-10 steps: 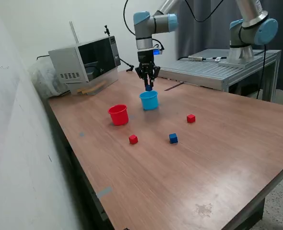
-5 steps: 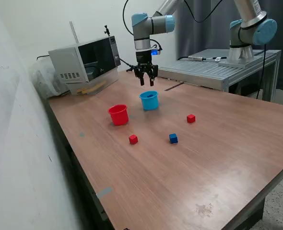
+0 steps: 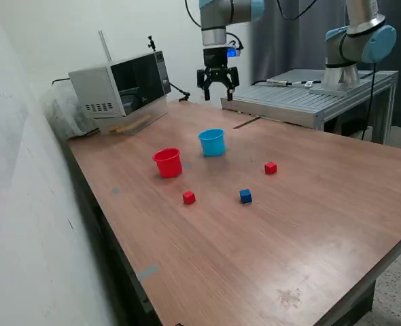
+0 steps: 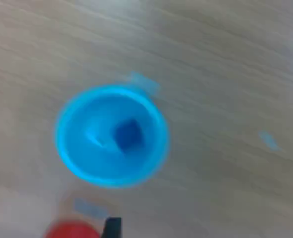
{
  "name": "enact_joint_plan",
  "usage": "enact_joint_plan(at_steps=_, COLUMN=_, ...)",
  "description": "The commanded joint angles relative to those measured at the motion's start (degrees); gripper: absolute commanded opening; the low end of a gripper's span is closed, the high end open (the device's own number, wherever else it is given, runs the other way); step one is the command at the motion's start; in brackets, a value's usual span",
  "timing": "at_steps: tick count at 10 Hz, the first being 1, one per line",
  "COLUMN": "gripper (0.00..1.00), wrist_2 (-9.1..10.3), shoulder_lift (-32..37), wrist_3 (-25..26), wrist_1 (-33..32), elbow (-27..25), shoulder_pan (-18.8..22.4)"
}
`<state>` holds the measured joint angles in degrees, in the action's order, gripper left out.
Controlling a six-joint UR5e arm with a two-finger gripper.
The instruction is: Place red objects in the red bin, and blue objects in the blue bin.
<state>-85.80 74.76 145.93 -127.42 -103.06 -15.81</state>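
Observation:
The light blue cup [image 3: 212, 142] stands on the table with the red cup [image 3: 168, 163] on the exterior view's left of it. The wrist view looks down into the blue cup [image 4: 111, 136] and shows one dark blue cube [image 4: 127, 135] inside; the red cup's rim [image 4: 73, 230] shows at the picture's edge. A second blue cube [image 3: 245, 196] and two red cubes [image 3: 188, 197] [image 3: 270, 168] lie on the table nearer the camera. My gripper [image 3: 218, 89] hangs open and empty high above the table, behind the blue cup.
A grey microwave-like box [image 3: 119, 88] stands at the back on the exterior view's left. A metal bench [image 3: 309, 95] with a second arm's base [image 3: 350, 47] stands at the back right. The table edge runs along the left and front.
My gripper opened over the blue cup and let the blue cube fall in. It then rose and moved back toward the exterior view's right, away from the cup.

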Motion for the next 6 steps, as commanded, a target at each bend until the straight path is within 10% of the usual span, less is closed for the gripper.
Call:
enact_joint_plan(at_steps=1, gripper=1.00, wrist_2=-1.38, shoulder_lift=9.32, wrist_3=13.27, wrist_1=3.47, elbow=-0.04, shoulder_pan=9.70)
enact_joint_plan(at_steps=6, gripper=1.00, wrist_2=-2.88, shoulder_lift=-2.81, wrist_3=47.74, wrist_1=12.18, elbow=15.91, shoulder_pan=24.32)
